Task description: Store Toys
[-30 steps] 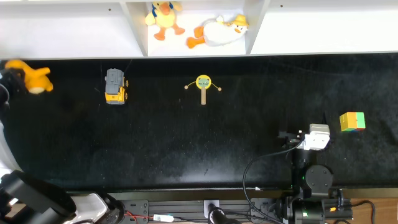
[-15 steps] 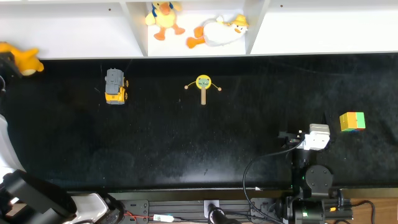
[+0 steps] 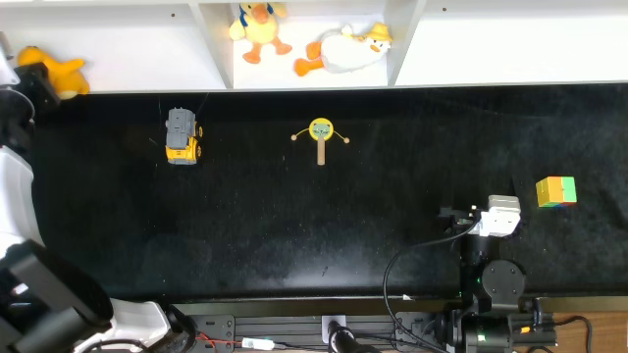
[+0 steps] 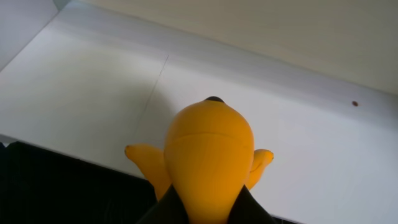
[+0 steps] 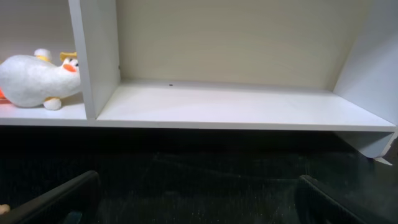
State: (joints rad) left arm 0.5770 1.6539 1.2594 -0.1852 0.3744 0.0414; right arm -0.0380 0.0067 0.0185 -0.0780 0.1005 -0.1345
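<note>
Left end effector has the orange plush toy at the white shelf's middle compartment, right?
Not quite. The left end effector holds the orange plush toy at the white shelf's left compartment, not the middle one. The top view shows this.

The top camera looks straight down; both wrist cameras (left one nearest) face the white shelf [image 3: 118, 49].

The left arm [image 3: 14, 201] has white shells and black joints. The right arm [image 3: 500, 279] is black, with a white block [image 3: 501, 217] and looping cable [image 3: 389, 275]; the right gripper [image 5: 196, 194] is dark.
</note>
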